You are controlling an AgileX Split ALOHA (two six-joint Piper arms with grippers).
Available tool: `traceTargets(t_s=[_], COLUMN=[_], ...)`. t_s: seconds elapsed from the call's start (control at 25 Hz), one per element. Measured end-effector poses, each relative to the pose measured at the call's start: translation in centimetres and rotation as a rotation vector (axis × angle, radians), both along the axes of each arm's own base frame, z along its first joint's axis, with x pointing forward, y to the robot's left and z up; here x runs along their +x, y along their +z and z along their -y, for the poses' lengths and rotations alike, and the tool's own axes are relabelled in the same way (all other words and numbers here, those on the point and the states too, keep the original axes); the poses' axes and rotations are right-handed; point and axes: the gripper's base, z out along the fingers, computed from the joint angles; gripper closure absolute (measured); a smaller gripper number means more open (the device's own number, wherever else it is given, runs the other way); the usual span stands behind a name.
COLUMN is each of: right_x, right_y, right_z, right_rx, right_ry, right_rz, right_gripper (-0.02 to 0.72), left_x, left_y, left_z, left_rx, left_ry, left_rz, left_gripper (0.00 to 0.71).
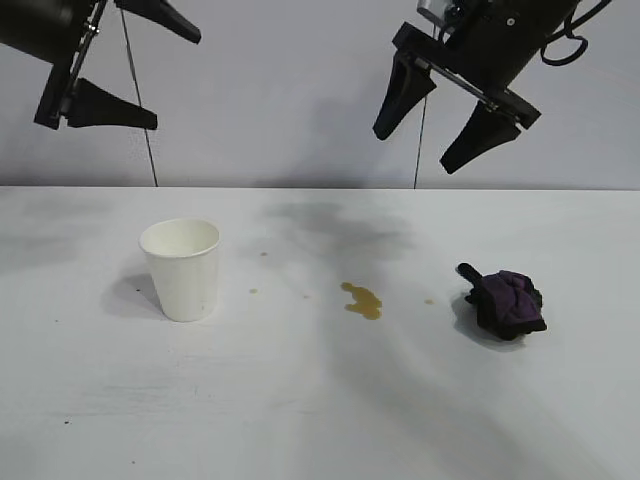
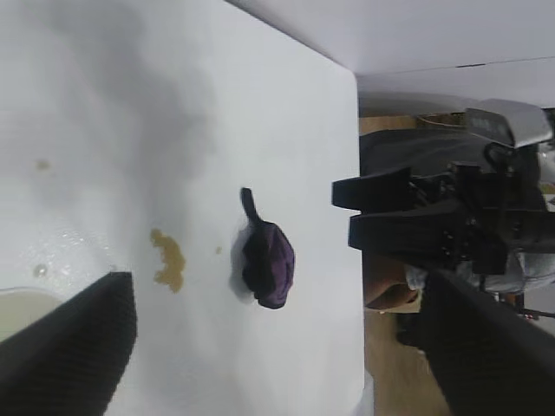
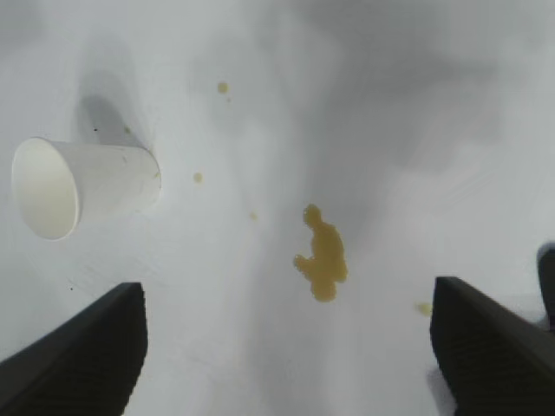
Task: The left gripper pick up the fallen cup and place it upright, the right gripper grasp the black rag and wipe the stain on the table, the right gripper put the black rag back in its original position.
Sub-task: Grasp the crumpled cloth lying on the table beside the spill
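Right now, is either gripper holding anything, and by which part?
Nothing is held: the left gripper and right gripper hang open above the table; the bunched black rag lies untouched.

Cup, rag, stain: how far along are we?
Done: the cup stands upright on the table, and the left gripper hangs open, high above it. In hand: the open right gripper hovers high near the black rag. Left: grasping, wiping the stain, returning the rag.

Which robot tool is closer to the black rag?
Right. The right tool hangs open above the black rag, slightly left of it. The left tool is open, high over the cup, far across the table.
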Motion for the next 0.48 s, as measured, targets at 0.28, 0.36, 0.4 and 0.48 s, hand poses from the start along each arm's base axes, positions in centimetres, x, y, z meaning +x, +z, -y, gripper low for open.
traceTargets(t_s=[0.28, 0.36, 0.4, 0.48], right_x=[-0.1, -0.5, -0.9, -1.7], right_y=[0.0, 0.4, 0.6, 1.2], right_z=[1.2, 1.2, 1.3, 1.4], right_rx=[-0.122, -0.121, -0.123, -0.129], right_ry=[-0.06, -0.063, -0.063, -0.062], right_rz=[-0.003, -0.002, -0.005, -0.007], right_gripper=[0.093, 0.093, 0.093, 0.093], left_x=[-0.1, -0.1, -0.1, -0.1], left_y=[-0.2, -0.3, -0.3, -0.3], left_z=[-0.1, -0.2, -0.2, -0.2], left_rx=[0.028, 0.043, 0.046, 0.05], left_ry=[-0.009, -0.014, -0.013, -0.01], left_rz=[-0.002, -0.001, 0.001, 0.003], left_gripper=[0.074, 0.074, 0.074, 0.074])
